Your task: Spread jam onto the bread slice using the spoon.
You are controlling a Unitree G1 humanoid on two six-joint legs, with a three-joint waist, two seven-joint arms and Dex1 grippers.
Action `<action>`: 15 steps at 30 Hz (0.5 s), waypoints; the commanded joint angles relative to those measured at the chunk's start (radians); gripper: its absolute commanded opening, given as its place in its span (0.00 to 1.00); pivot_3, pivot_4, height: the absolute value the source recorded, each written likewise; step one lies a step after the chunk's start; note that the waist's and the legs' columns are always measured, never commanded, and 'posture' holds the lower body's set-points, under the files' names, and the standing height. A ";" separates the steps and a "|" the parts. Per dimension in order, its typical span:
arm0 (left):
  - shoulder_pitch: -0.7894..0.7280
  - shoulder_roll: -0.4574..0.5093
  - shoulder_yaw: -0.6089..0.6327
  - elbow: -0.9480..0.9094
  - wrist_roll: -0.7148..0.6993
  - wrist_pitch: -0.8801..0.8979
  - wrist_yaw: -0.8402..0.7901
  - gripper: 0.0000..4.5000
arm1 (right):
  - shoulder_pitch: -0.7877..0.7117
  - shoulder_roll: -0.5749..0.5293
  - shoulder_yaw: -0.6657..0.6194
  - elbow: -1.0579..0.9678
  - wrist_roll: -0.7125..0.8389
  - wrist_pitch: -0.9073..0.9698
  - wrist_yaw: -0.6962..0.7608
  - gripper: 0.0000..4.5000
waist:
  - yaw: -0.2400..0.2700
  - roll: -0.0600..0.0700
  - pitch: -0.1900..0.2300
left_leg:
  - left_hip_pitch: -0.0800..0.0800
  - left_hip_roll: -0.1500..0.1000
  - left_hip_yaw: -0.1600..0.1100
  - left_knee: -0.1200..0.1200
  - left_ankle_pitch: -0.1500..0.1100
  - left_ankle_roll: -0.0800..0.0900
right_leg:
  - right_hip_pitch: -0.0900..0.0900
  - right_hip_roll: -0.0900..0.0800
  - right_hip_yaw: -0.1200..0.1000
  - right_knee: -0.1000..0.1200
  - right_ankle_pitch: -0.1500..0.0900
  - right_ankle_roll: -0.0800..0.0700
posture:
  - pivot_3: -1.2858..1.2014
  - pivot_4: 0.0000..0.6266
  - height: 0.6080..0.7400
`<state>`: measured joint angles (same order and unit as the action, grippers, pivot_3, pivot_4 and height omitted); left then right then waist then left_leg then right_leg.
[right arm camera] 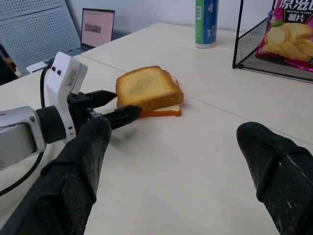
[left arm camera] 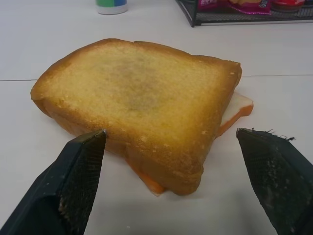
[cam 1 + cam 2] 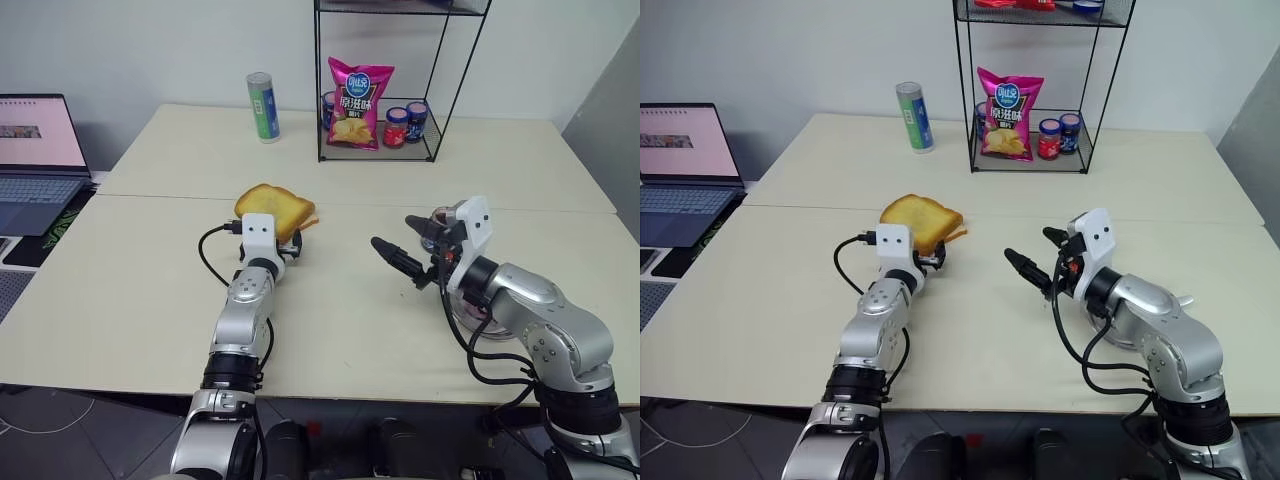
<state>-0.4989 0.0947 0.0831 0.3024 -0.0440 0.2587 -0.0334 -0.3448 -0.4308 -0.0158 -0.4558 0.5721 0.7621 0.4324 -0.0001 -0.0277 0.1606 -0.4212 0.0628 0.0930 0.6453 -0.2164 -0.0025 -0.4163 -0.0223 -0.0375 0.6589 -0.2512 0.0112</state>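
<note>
Table [image 3: 150, 300]: left fingers [image 2: 80, 166] spread before bread slice [image 2: 142, 98].

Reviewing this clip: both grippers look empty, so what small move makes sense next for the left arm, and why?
Probably ease the left gripper a little further forward so its open fingers straddle the bread slice, then close to steady it. The slice lies just ahead of the fingertips, stacked on a thinner toast slice, and is not yet gripped. The right gripper is open and empty.
</note>
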 commanded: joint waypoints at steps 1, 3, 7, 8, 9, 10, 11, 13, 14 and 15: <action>-0.037 0.014 0.006 0.015 0.000 -0.033 -0.007 0.88 | -0.020 0.003 -0.021 -0.021 0.008 -0.007 -0.002 1.00 | 0.000 0.000 0.000 | 0.000 0.000 0.000 0.000 0.000 0.000 | 0.000 0.000 0.000 0.000 0.000 0.000 | 0.52 0.24 1.00; -0.043 0.012 0.014 0.024 -0.010 -0.031 -0.005 0.79 | -0.020 0.003 -0.024 -0.023 0.009 -0.006 -0.003 1.00 | 0.000 0.000 0.000 | 0.000 0.000 0.000 0.000 0.000 0.000 | 0.000 0.000 0.000 0.000 0.000 0.000 | 0.52 0.24 1.00; -0.042 0.011 0.016 0.024 -0.018 -0.029 -0.004 0.61 | -0.017 0.002 -0.026 -0.027 0.009 -0.005 -0.005 1.00 | 0.000 0.000 0.000 | 0.000 0.000 0.000 0.000 0.000 0.000 | 0.000 0.000 0.000 0.000 0.000 0.000 | 0.52 0.24 1.00; -0.039 0.012 0.015 0.022 -0.019 -0.029 -0.005 0.56 | -0.015 0.002 -0.026 -0.029 0.009 -0.005 -0.006 1.00 | 0.000 0.000 0.000 | 0.000 0.000 0.000 0.000 0.000 0.000 | 0.000 0.000 0.000 0.000 0.000 0.000 | 0.52 0.24 1.00; -0.038 0.011 0.014 0.020 -0.020 -0.029 -0.006 0.52 | -0.014 0.002 -0.027 -0.029 0.009 -0.005 -0.006 1.00 | 0.000 0.000 0.000 | 0.000 0.000 0.000 0.000 0.000 0.000 | 0.000 0.000 0.000 0.000 0.000 0.000 | 0.52 0.24 1.00; -0.036 0.011 0.013 0.019 -0.021 -0.028 -0.006 0.48 | -0.014 0.002 -0.027 -0.029 0.009 -0.006 -0.006 1.00 | -0.001 0.000 0.000 | 0.000 0.000 0.000 0.000 0.000 0.000 | 0.000 0.000 0.000 0.000 0.000 0.000 | 0.52 0.24 1.00; -0.035 0.012 0.013 0.017 -0.022 -0.028 -0.007 0.45 | -0.012 0.002 -0.027 -0.030 0.009 -0.006 -0.006 1.00 | -0.001 0.000 0.000 | 0.000 0.000 0.000 0.000 0.000 0.000 | 0.000 0.000 0.000 0.000 0.000 0.000 | 0.52 0.24 1.00; -0.033 0.012 0.012 0.016 -0.024 -0.028 -0.008 0.39 | -0.011 0.002 -0.027 -0.031 0.009 -0.006 -0.006 1.00 | -0.001 0.000 0.000 | 0.000 0.000 0.000 0.000 0.000 0.000 | 0.000 0.000 0.000 0.001 0.000 0.000 | 0.52 0.24 1.00; -0.032 0.013 0.012 0.016 -0.024 -0.028 -0.008 0.33 | -0.011 0.002 -0.027 -0.031 0.009 -0.007 -0.006 1.00 | -0.001 0.000 0.000 | 0.000 0.000 0.000 0.000 0.000 0.000 | 0.000 0.000 0.000 0.001 0.000 0.000 | 0.52 0.24 1.00; -0.032 0.013 0.011 0.016 -0.025 -0.028 -0.008 0.30 | -0.011 0.002 -0.028 -0.030 0.009 -0.007 -0.006 1.00 | -0.001 0.000 0.000 | 0.000 0.000 0.000 0.000 0.000 0.000 | 0.000 0.000 0.000 0.001 0.000 0.000 | 0.52 0.24 1.00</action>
<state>-0.5260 0.1064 0.0866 0.3425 -0.0675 0.2391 -0.0414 -0.3451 -0.4275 -0.0166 -0.4559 0.5720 0.7633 0.4297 -0.0014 -0.0277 0.1606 -0.4208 0.0631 0.0931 0.6454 -0.2163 -0.0026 -0.4163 -0.0221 -0.0373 0.6594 -0.2512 0.0112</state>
